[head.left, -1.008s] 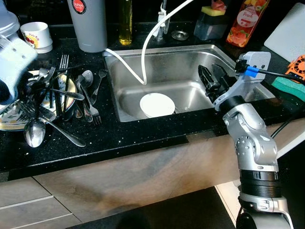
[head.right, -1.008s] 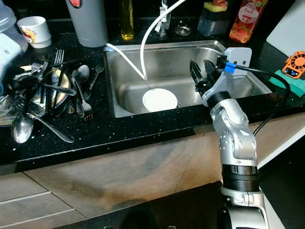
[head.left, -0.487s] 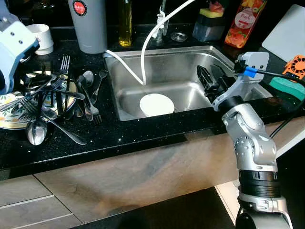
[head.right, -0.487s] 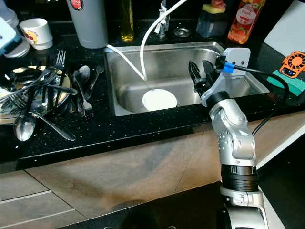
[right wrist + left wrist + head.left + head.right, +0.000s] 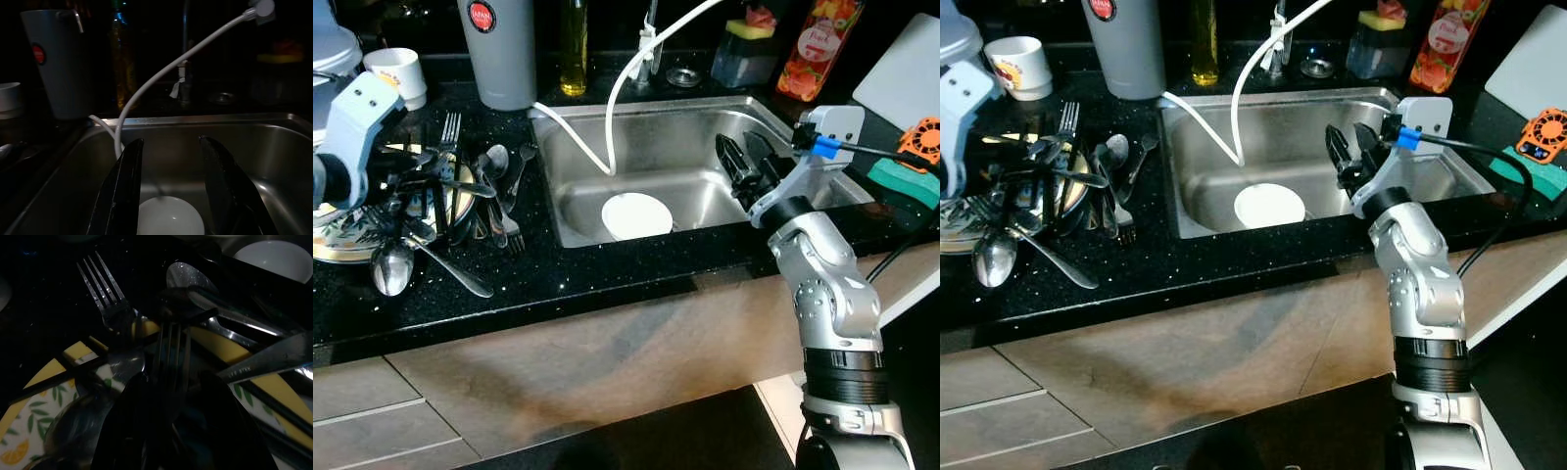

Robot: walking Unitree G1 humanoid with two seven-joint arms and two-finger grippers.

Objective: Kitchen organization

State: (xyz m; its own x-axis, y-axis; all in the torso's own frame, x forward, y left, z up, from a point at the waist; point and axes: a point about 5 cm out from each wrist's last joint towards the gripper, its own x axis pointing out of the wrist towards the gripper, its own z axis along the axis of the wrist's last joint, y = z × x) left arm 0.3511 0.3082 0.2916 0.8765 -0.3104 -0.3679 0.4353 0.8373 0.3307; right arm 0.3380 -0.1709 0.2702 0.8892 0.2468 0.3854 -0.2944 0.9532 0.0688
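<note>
Speckled black table (image 5: pixel 607 279) carries tangled shiny cutlery (image 5: pixel 440 196) on a leaf-patterned plate (image 5: pixel 337 245); left hand (image 5: pixel 171 431) spreads wide over it, right hand (image 5: pixel 744 162) gapes above steel sink (image 5: pixel 705 122)

A jumbled heap of steel cutlery (image 5: pixel 450 211), forks, spoons and dark-handled pieces crossing one another, lies on the black counter left of the sink, partly over a yellow leaf-patterned plate (image 5: pixel 340 247). A small round white bowl (image 5: pixel 637 215) lies flat on the sink bottom.
</note>
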